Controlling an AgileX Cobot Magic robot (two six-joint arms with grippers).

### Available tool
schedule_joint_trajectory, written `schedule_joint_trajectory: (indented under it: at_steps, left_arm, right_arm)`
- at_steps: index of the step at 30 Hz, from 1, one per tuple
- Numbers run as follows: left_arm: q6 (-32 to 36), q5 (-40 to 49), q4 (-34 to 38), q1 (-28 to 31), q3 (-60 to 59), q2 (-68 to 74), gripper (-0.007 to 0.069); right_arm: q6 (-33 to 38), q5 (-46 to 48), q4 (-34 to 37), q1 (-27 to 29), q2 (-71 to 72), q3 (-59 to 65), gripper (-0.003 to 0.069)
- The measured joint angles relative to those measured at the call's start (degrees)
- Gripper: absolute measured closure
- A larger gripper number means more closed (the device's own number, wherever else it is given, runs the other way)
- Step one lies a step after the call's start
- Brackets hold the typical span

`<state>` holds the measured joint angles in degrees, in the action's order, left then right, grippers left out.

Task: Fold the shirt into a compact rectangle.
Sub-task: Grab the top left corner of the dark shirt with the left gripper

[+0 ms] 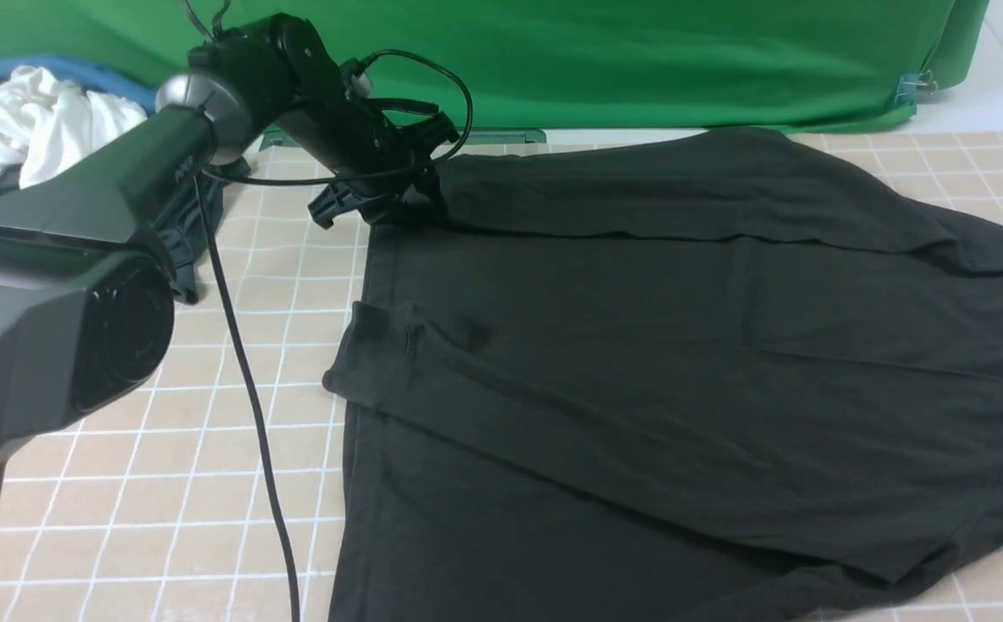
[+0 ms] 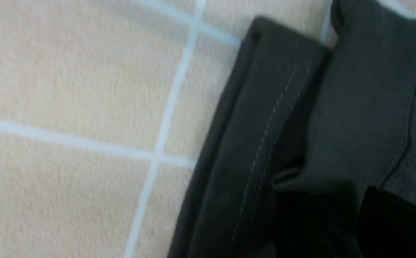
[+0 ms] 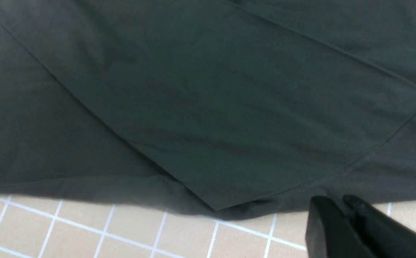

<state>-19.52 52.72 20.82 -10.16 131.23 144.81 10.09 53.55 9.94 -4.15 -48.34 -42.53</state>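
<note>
The black shirt (image 1: 682, 363) lies spread over the tiled table cloth, with a band folded across its middle and its back edge turned over. No logo shows. My left gripper (image 1: 404, 207) is down at the shirt's far left corner. In the left wrist view the stitched hem (image 2: 265, 125) bunches up into the dark fingers (image 2: 390, 222), which are part open at the fabric. My right gripper (image 3: 333, 202) is out of the front view. Its fingers stand close together at the shirt's (image 3: 208, 89) edge, over bare table, with nothing seen between them.
A white garment (image 1: 26, 130) is heaped on blue cloth at the back left. A green backdrop (image 1: 639, 52) hangs behind the table. A black cable (image 1: 242, 363) runs down from the left arm across the tiled cloth (image 1: 121, 432). A clip (image 1: 916, 86) holds the backdrop at the right.
</note>
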Motion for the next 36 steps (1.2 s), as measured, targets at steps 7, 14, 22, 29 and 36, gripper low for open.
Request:
schedule_joint_trajectory:
  at_steps: [7, 14, 22, 29, 36]
  left_arm:
    - [2.2, -2.6, 0.8, 0.0, 0.2, 0.4, 0.0367]
    - [6.8, 1.5, -9.3, 0.0, 3.9, 0.5, 0.0293]
    - [9.4, 1.2, -8.1, -0.2, 4.6, 1.2, 0.0176]
    - [12.8, -1.8, -7.9, -2.1, 4.6, 1.4, 0.0157]
    - [13.4, -4.5, -7.5, -2.7, 4.6, 1.7, 0.0201]
  right_arm:
    - [0.0, -0.2, 0.0, 0.0, 0.0, 0.0, 0.0587]
    - [0.0, -0.2, 0.0, 0.0, 0.0, 0.0, 0.0584]
    - [0.0, -0.2, 0.0, 0.0, 0.0, 0.0, 0.0577]
    - [0.0, -0.2, 0.0, 0.0, 0.0, 0.0, 0.0568]
    - [0.0, -0.2, 0.0, 0.0, 0.0, 0.0, 0.0565]
